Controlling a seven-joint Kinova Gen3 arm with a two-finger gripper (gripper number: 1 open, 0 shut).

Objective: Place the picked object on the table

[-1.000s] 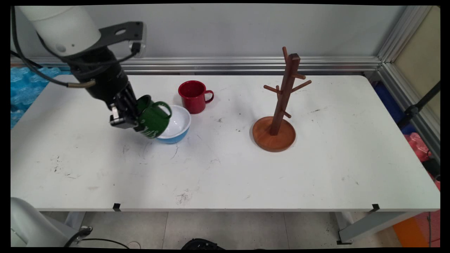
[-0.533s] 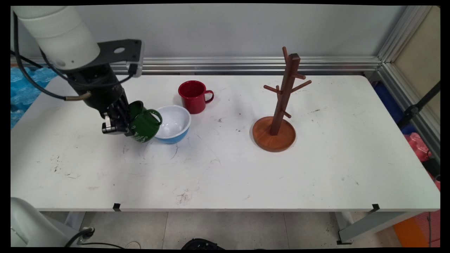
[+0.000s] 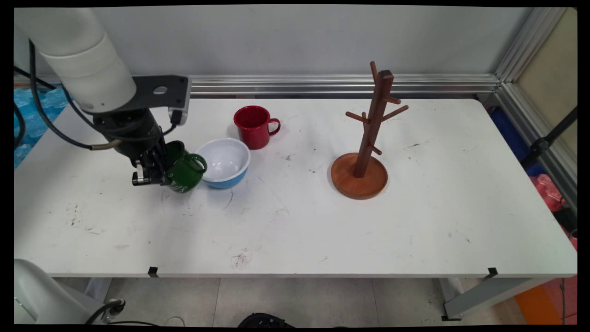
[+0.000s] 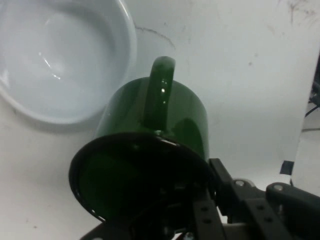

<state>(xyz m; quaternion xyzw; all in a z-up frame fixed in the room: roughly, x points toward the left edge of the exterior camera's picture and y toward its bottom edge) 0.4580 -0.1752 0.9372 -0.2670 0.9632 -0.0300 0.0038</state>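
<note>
My gripper (image 3: pixel 154 173) is shut on the rim of a green mug (image 3: pixel 183 169), which hangs tilted just above the table at the left, its handle toward the bowl. In the hand view the green mug (image 4: pixel 150 145) fills the middle, its dark opening toward the camera and its handle up; the gripper (image 4: pixel 187 220) clamps its rim at the bottom. A blue bowl with a white inside (image 3: pixel 226 162) stands right beside the mug on its right; the bowl (image 4: pixel 60 60) shows at upper left in the hand view. A red mug (image 3: pixel 252 127) stands behind the bowl.
A brown wooden mug tree (image 3: pixel 366 147) with pegs stands on its round base right of centre. The white table (image 3: pixel 295 221) has scuff marks. Aluminium rails run along the back and right edges.
The gripper with the green mug has moved left and down, off the bowl's rim, to a spot low over the table beside the bowl. The mug is less tilted.
</note>
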